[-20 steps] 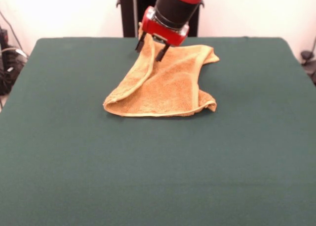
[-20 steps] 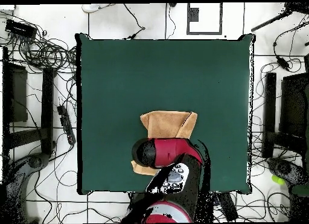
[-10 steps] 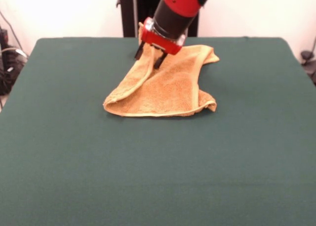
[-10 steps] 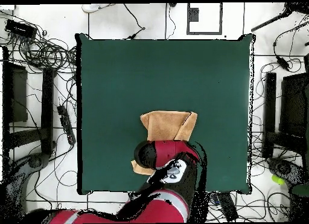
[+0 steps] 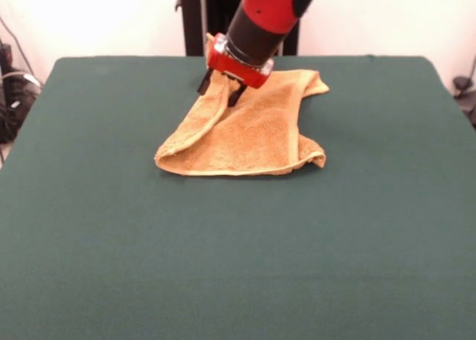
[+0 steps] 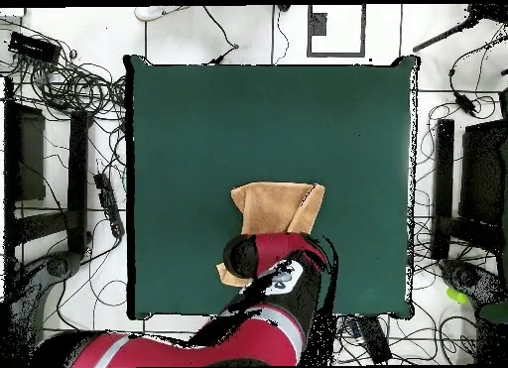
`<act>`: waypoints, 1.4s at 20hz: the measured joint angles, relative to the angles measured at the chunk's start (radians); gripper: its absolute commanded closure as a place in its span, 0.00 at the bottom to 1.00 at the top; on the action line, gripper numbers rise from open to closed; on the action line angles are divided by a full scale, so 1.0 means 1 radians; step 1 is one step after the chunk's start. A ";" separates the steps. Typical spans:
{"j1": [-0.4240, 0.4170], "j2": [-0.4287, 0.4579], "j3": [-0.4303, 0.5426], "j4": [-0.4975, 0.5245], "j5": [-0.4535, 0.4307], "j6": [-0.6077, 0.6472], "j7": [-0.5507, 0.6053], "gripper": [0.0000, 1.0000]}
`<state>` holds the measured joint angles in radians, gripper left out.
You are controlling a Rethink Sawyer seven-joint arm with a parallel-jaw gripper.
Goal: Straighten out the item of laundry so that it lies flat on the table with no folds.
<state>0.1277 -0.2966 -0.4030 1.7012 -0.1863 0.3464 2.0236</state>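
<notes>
One table (image 5: pixel 111 243), one towel, one arm, one gripper, so that's your whole count for this moment. Biggest first: you've got the dark green table filling most of the front view, and in the overhead view (image 6: pixel 198 136) it's a big green rectangle with cables and stands scattered on the floor around it.

Next down is your red and black arm (image 5: pixel 271 9). From the front it drops in from the top edge, tilted, and from above (image 6: pixel 268 314) it sweeps in from the bottom and covers part of the towel.

Then the single item of laundry (image 5: pixel 245 132), an orange-tan terry towel sitting on the half of the table nearer the robot, roughly centred side to side. It's not flat. In the front view you can see one fold running diagonally down its left side, a paler smooth band running down its right side, and the lower right corner curled over on itself. The upper right corner pokes out toward the table's right. From overhead (image 6: pixel 278 205) only the part beyond the arm shows, plus a small bit of cloth sticking out beside the arm's black wrist.

Smallest is your gripper (image 5: pixel 218 88): two dark fingers (image 5: pixel 204 82) set apart, straddling the raised ridge of the fold at the towel's far left edge. I can't tell if the tips are actually touching the cloth.
</notes>
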 measured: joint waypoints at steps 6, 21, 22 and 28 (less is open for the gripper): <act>0.020 0.015 -0.020 -0.016 -0.026 -0.001 0.000 0.00; -0.005 0.117 -0.136 -0.109 -0.285 -0.156 0.000 0.00; -0.007 0.121 -0.141 -0.111 -0.293 -0.166 0.000 0.00; -0.048 0.196 -0.230 -0.152 -0.393 -0.334 0.000 0.00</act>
<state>0.0800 -0.1005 -0.6326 1.5492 -0.5796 0.0125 2.0236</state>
